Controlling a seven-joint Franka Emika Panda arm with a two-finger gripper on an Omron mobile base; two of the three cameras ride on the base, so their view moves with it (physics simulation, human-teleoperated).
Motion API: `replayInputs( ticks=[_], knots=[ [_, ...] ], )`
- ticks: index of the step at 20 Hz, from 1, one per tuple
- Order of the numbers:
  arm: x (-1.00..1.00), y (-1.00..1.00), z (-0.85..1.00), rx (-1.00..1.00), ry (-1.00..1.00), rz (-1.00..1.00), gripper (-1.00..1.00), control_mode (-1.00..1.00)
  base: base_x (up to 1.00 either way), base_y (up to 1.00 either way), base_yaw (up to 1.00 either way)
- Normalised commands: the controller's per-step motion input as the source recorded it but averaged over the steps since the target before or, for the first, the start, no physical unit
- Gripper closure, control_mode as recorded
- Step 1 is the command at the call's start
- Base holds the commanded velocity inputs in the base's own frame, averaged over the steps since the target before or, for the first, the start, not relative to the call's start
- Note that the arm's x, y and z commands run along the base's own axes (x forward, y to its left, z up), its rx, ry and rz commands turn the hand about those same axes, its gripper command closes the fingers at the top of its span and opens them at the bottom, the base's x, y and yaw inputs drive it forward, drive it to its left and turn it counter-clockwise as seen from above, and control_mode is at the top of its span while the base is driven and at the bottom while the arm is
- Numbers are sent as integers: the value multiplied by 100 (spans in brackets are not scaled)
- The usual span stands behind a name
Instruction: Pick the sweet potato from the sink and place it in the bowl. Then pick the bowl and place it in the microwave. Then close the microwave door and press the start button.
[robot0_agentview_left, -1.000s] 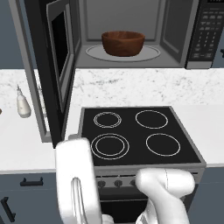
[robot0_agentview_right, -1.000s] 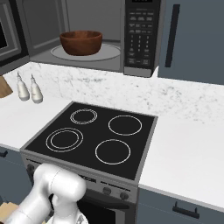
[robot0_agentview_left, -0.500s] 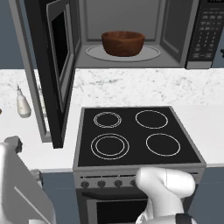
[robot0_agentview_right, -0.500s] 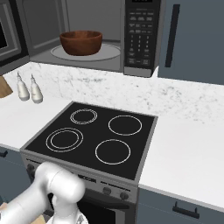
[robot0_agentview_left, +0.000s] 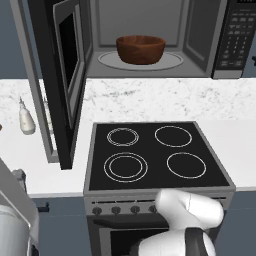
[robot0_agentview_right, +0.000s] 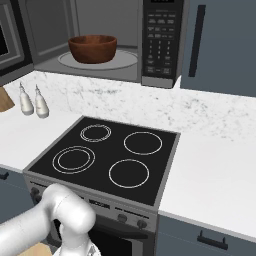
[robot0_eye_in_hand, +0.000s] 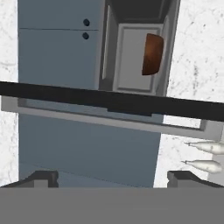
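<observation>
From the left base view, the microwave (robot0_agentview_left: 150, 40) stands with its cavity wide open, and the reddish-brown bowl (robot0_agentview_left: 141, 49) sits on the round turntable (robot0_agentview_left: 172, 61) inside. The microwave door (robot0_agentview_left: 62, 80) hangs swung out to the left, edge-on, its dark glass facing the cavity. The keypad panel (robot0_agentview_left: 239, 37) runs down the right side. Below, a black stove (robot0_agentview_left: 155, 155) with four white burner rings sits in the white marble table (robot0_agentview_left: 235, 140), and a small white bottle (robot0_agentview_left: 26, 120) stands left of the door. What lies inside the bowl cannot be made out from here.

From the right base view, the bowl (robot0_agentview_right: 93, 48) again rests on the turntable, left of the keypad panel (robot0_agentview_right: 160, 40). Two white bottles (robot0_agentview_right: 33, 101) stand side by side on the table (robot0_agentview_right: 215, 170) just left of the stove (robot0_agentview_right: 107, 157). A blue-grey cabinet (robot0_agentview_right: 225, 45) with a long dark handle is right of the microwave.

In the hand view, rolled sideways, the tool (robot0_eye_in_hand: 113, 177) shows its two dark fingertips (robot0_eye_in_hand: 41, 177) spread wide apart with nothing between them. Ahead, the microwave door (robot0_eye_in_hand: 109, 103) crosses the view as a dark bar seen edge-on, and beyond it the bowl (robot0_eye_in_hand: 153, 54) shows in the grey cavity. The two bottles (robot0_eye_in_hand: 205, 155) lie toward the right edge
</observation>
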Motion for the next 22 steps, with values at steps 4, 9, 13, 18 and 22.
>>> replayInputs(
  ticks=[4,9,13,18,22],
  knots=[
    [75,10,-42,11,0,0,-100,-100,0,0,0],
    [78,0,-62,7,-1,0,-100,-100,0,0,0],
    [53,0,-60,0,-16,0,-100,-100,0,0,0],
    [50,0,-72,0,-35,0,-100,-100,0,0,0],
    [58,-3,-21,4,-36,-2,-100,-100,0,0,0]
  ],
)
